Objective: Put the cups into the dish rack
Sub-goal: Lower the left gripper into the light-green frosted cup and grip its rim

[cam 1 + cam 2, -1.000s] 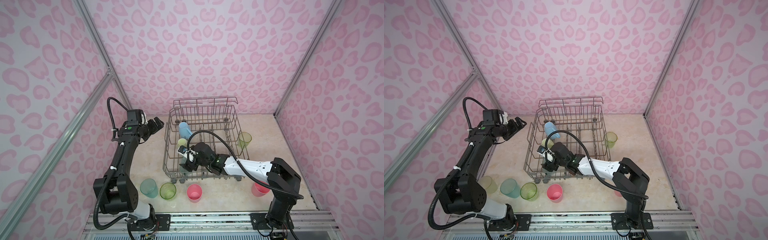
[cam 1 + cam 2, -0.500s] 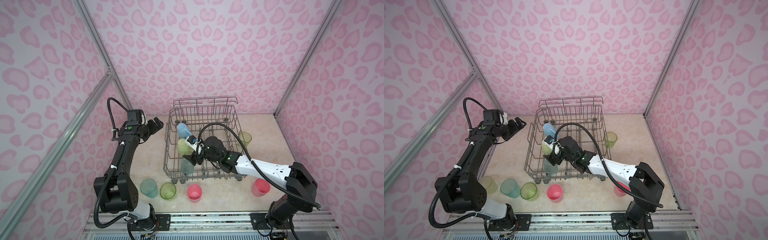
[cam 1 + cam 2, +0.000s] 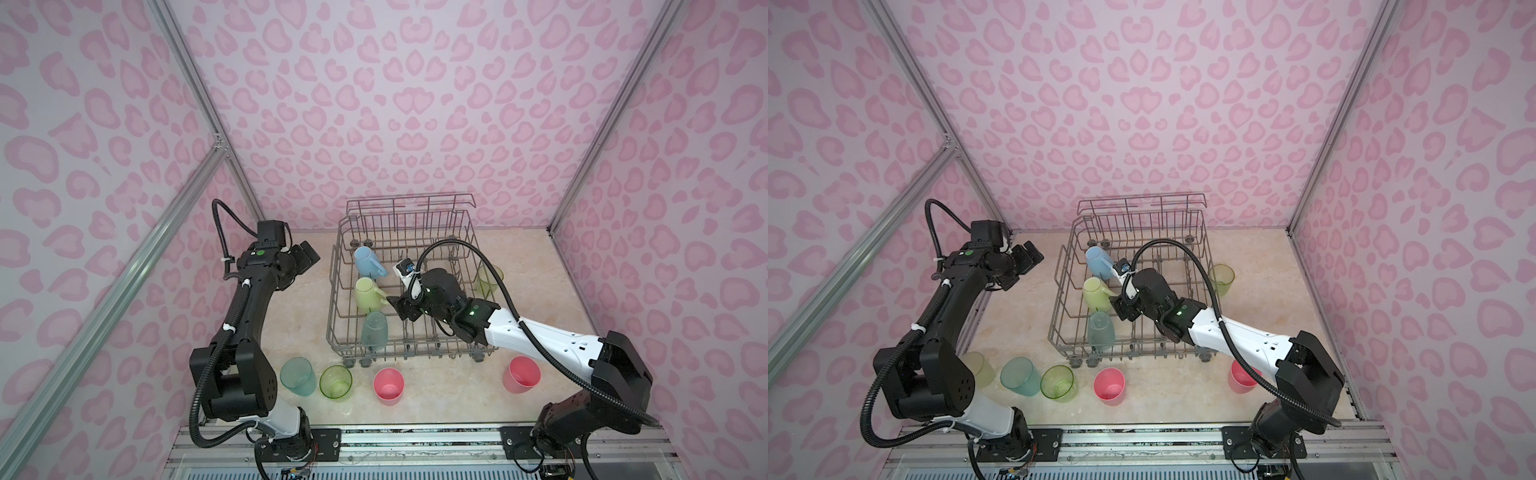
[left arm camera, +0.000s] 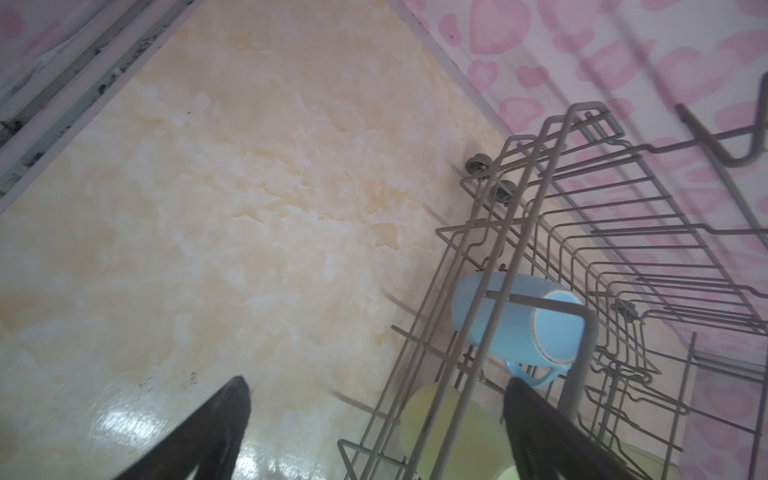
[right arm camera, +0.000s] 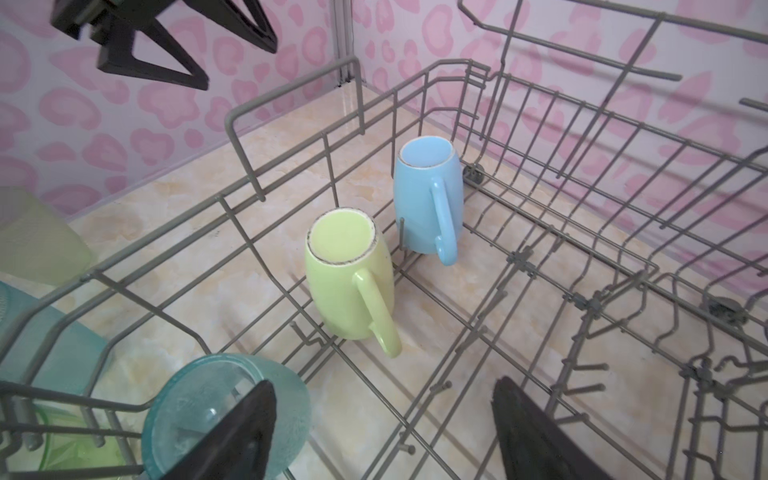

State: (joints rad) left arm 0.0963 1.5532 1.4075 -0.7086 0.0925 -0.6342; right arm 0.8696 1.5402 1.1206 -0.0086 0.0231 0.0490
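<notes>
Grey dish rack (image 3: 399, 232) w/ 3 cups (image 3: 374, 331); prob. 6 outside.

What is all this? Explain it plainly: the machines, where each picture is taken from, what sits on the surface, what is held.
The robot is two arms, a left arm and a right arm, each ending in a two-fingered tool. Two pictures look down from overhead, nearly alike; the other two come from a camera on each wrist. On the table stands a wire dish rack. Inside it, bottoms up, are a blue mug, a yellow mug and a teal cup. On the table stand a second teal cup, a lime-green cup, a pink cup, a second pink cup, a second lime-green cup beside the rack, and a pale cup partly behind the left arm. The left tool hangs open outside the rack; the right tool is open inside it. Neither holds anything.
</notes>
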